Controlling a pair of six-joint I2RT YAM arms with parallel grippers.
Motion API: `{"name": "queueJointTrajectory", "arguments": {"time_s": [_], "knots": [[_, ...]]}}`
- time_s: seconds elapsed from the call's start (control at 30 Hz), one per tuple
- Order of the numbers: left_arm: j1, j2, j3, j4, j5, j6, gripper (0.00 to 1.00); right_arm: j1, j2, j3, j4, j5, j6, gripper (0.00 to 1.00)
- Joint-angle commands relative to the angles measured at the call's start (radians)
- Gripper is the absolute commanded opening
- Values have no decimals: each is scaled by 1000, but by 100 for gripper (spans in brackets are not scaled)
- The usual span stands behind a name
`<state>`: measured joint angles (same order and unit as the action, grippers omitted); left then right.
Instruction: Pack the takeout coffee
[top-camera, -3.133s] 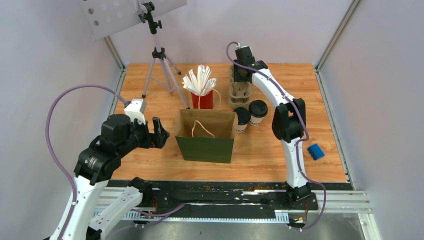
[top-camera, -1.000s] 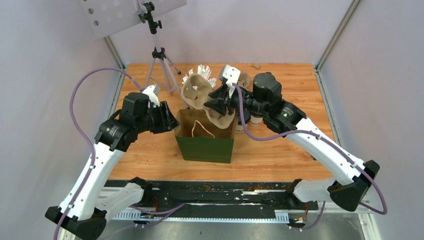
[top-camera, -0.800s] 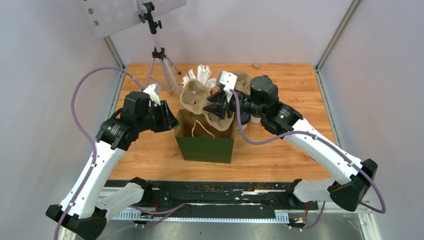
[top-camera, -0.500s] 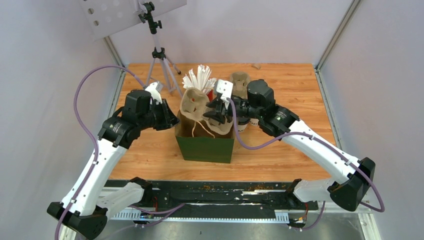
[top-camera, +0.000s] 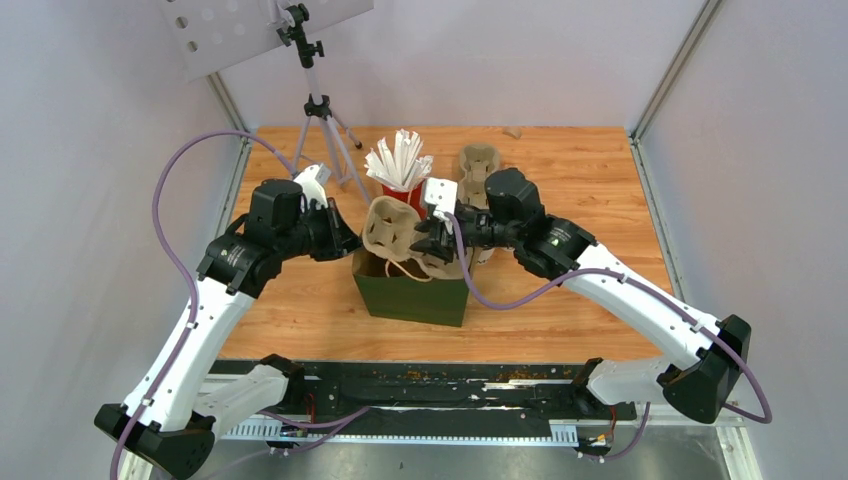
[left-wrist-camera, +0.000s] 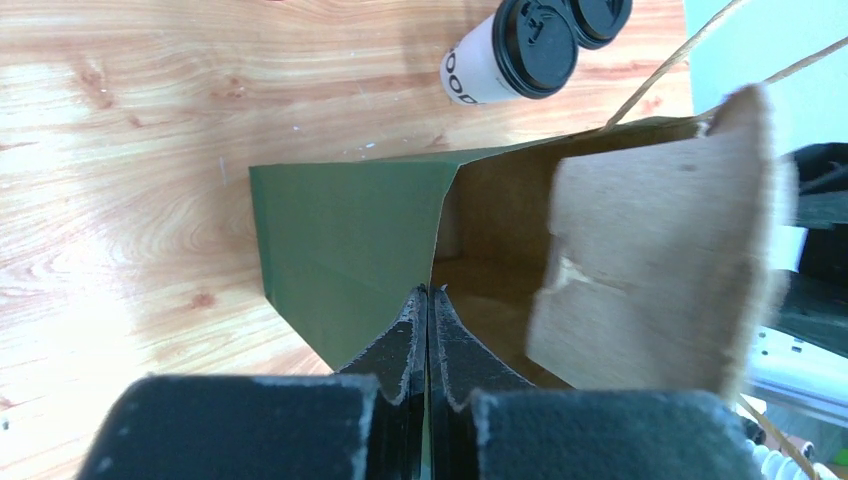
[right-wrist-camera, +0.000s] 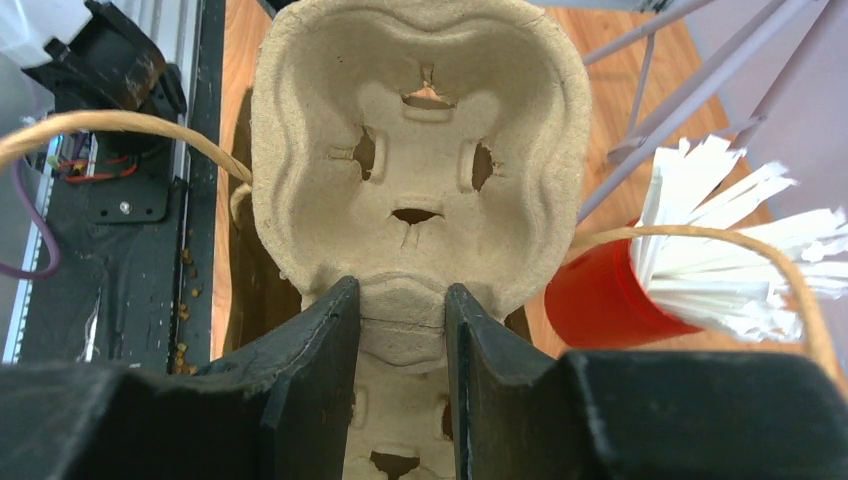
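Note:
Two white takeout coffee cups with black lids (left-wrist-camera: 520, 55) (left-wrist-camera: 600, 15) stand on the table beyond the green paper bag (left-wrist-camera: 340, 250). My right arm hides them in the top view. My left gripper (left-wrist-camera: 428, 292) is shut on the left rim of the bag (top-camera: 412, 298); from above the left gripper (top-camera: 338, 243) sits at the bag's left corner. My right gripper (right-wrist-camera: 402, 300) is shut on the beige pulp cup tray (right-wrist-camera: 415, 150). It holds the tray (top-camera: 392, 228) tilted over the bag's open mouth, with the right gripper (top-camera: 425, 243) at the tray's middle.
A red cup of white straws (top-camera: 403, 185) stands just behind the bag. Another pulp tray stack (top-camera: 478, 165) sits at the back. A tripod (top-camera: 320, 130) stands at the back left. The bag's rope handles loop up near the held tray.
My left gripper has closed on the bag's left rim. My right gripper has brought the tray up and forward from the back of the table to the bag's mouth.

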<state>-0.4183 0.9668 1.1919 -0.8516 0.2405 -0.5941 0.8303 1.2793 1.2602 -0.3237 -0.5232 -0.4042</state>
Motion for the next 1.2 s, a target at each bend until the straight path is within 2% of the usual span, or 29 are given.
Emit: {"name": "queueJointTrajectory", "arguments": {"time_s": [0.0, 0.23, 0.63, 0.77, 0.83, 0.93, 1.17], "knots": [[-2, -13, 4, 48, 72, 25, 0, 6, -19, 28, -102, 25, -43, 28], [-2, -20, 16, 27, 107, -1, 0, 54, -8, 47, -190, 92, -58, 28], [-2, -23, 80, -141, 54, 30, 0, 111, -6, 77, -247, 202, -11, 28], [-2, -47, 40, -82, 114, 16, 0, 119, -5, 68, -257, 210, 3, 28], [-2, -61, 12, -55, 131, -8, 3, 125, 0, 57, -261, 210, 6, 28], [-2, -75, -5, -50, 121, -24, 13, 134, 6, 50, -270, 211, 12, 28], [-2, -65, 29, -94, 90, 20, 28, 158, 33, 76, -311, 240, 19, 28]]}}
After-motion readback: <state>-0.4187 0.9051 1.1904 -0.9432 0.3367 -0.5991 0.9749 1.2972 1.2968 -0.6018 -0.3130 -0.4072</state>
